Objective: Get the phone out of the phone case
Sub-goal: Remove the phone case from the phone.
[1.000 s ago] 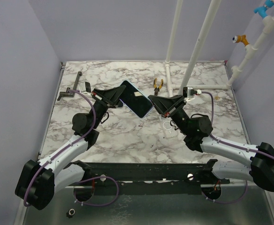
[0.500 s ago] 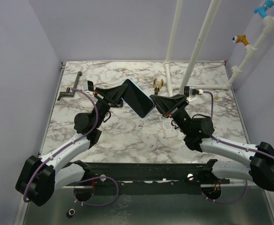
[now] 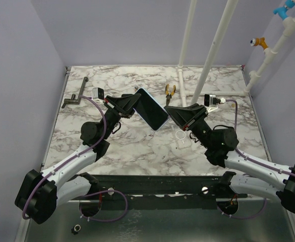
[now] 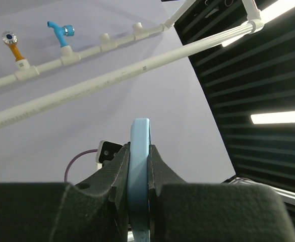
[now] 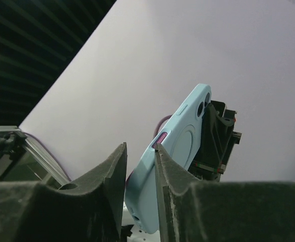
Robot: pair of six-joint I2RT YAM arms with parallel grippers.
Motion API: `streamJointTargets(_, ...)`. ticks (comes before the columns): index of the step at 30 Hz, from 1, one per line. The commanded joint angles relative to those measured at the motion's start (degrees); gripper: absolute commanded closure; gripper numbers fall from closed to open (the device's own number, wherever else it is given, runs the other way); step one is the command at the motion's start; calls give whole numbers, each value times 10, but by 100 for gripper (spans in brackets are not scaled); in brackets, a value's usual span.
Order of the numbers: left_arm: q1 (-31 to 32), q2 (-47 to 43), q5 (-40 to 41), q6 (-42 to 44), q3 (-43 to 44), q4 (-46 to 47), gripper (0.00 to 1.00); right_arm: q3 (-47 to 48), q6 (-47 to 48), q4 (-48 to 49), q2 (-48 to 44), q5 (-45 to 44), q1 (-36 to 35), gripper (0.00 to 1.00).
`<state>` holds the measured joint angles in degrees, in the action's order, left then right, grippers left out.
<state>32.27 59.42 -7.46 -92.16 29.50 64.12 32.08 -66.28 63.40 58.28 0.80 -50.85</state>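
Observation:
The phone, dark screen up, sits in a light blue case (image 3: 154, 112) held tilted above the middle of the table. My left gripper (image 3: 132, 103) is shut on the case's upper left end; in the left wrist view the case's blue edge (image 4: 138, 166) is pinched between the black fingers of my left gripper (image 4: 138, 151). My right gripper (image 3: 167, 112) is at the case's right edge. In the right wrist view my right gripper (image 5: 140, 151) has its jaws narrowly apart, with the lower edge of the case's back (image 5: 175, 156) showing in the gap, and the left gripper behind it.
Yellow-handled pliers (image 3: 170, 89) lie at the back, beside white pipe uprights (image 3: 208, 65). A black metal tool (image 3: 75, 96) lies at the back left. A small clear ring (image 3: 181, 136) lies on the marble table (image 3: 137, 146) under my right arm.
The phone has shifted slightly right and lower, its dark screen still facing up. My right arm has drawn back to the right, its gripper staying at the case's edge.

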Motion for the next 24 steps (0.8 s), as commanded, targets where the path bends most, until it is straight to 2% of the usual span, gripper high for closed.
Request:
streamJointTargets(1,2,-8,-7,41,-1,-72,100,-4,28,-28,-44,34,-14,68)
streamJointTargets(5,-5,-24,-5,57,11,-94,100,-19,35,-64,-76,12,-14,62)
streamJointTargets(12,-22,-44,-8,64,21,-111,100,-33,75,-163,-154,-31,-14,40)
streamJointTargets(19,-26,-71,10,87,29,-167,100,48,169,-476,-241,-82,-14,35)
streamJointTargets(22,-27,-85,29,104,36,-199,100,94,177,-622,-240,-107,-14,35)
streamJointTargets(24,-27,-92,48,114,38,-210,100,115,168,-685,-223,-107,-14,35)
